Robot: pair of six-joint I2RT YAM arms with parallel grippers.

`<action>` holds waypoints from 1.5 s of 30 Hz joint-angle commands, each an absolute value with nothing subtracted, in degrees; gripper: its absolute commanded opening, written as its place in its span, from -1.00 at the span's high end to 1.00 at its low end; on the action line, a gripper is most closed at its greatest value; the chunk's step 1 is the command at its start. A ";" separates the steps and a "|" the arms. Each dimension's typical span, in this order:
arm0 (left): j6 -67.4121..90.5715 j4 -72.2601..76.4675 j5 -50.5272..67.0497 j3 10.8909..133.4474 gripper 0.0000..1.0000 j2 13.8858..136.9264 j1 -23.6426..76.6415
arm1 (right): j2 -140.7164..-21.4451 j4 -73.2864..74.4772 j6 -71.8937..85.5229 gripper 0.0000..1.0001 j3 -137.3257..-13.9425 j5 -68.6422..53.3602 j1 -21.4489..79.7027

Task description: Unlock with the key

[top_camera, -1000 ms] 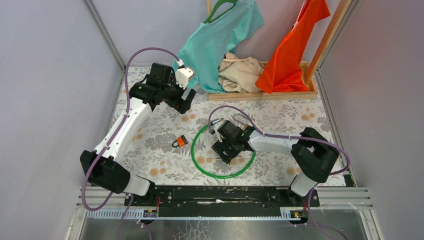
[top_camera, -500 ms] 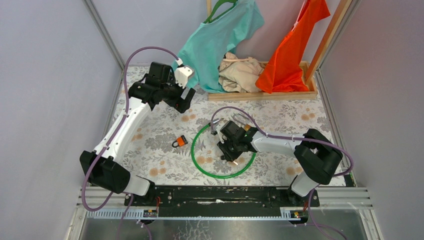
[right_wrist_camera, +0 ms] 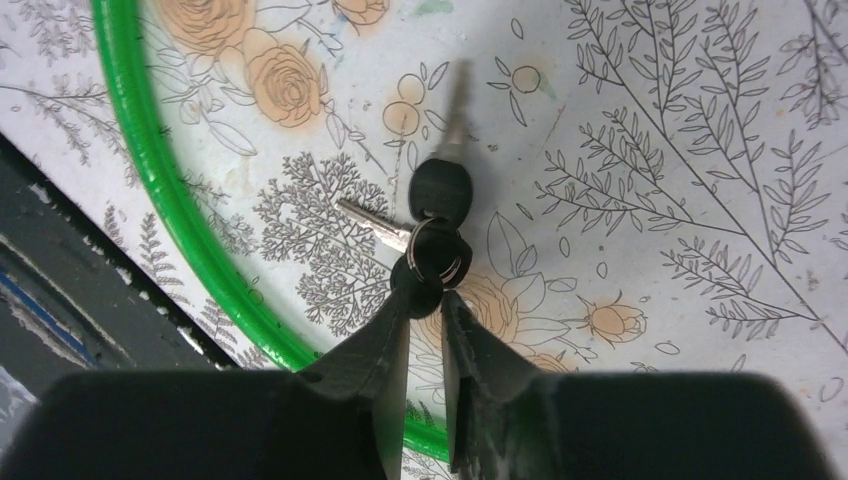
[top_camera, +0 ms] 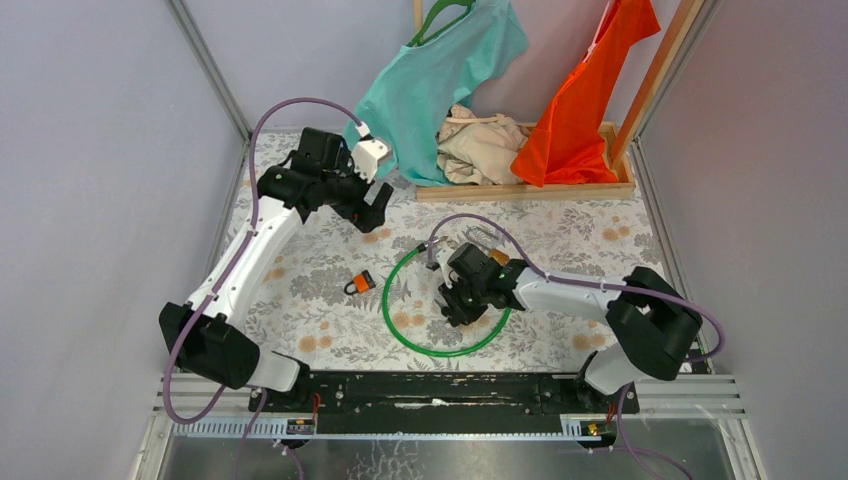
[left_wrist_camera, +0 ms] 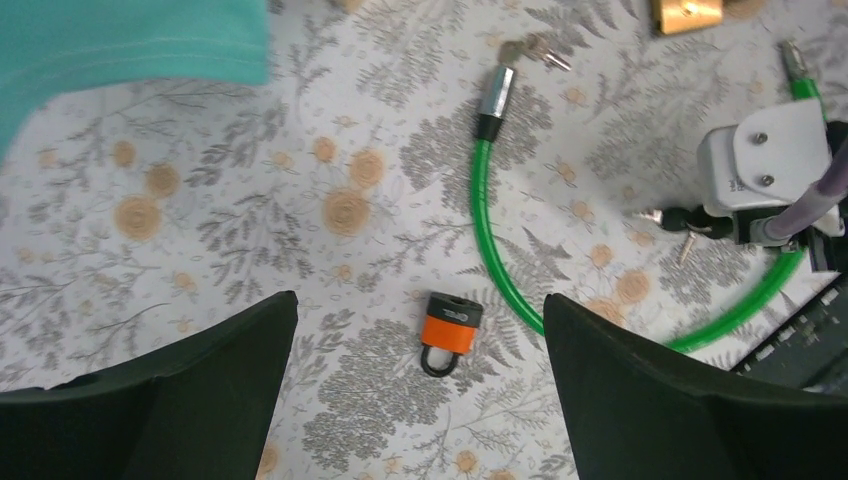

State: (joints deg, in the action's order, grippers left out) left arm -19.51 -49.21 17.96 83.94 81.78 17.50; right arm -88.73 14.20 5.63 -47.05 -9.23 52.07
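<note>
**Right pincer (right_wrist_camera: pixel 425 295) has slid left and closed on the keys (right_wrist_camera: pixel 441 190)**

Inside the green cable loop (right_wrist_camera: pixel 140 150), it stands narrow, nipping one black key head. Lift slowly and straight, lest the ring slip. The orange padlock (top_camera: pixel 360 283) lies on the desk just left of the loop, and the left pincer (left_wrist_camera: pixel 420 300) hangs wide open, farther back.

teal shirt (top_camera: pixel 440 90), orange shirt (top_camera: pixel 585 110), beige cloth (top_camera: pixel 485 148)

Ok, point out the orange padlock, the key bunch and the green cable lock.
orange padlock (left_wrist_camera: pixel 451 331): left wrist view, on its orange body.
key bunch (right_wrist_camera: pixel 441 192): right wrist view, on a black key head.
green cable lock (left_wrist_camera: pixel 482 225): left wrist view, on the green cable.
</note>
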 commanded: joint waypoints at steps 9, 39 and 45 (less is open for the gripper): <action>-30.40 -48.73 50.66 68.83 -0.97 74.38 17.06 | -73.53 8.25 1.90 1.00 -43.47 -13.58 52.28; -32.17 -55.75 47.59 78.81 -1.00 76.81 14.78 | -74.73 3.94 18.47 -0.50 -37.14 -7.68 53.08; -32.17 -55.80 47.48 79.55 -1.00 77.30 14.74 | -79.92 7.00 17.68 -0.39 -40.98 -5.45 55.01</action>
State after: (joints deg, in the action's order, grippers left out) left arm -31.05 -54.33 46.19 77.03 77.28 15.27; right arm -77.65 5.45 18.92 -36.34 -6.20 53.71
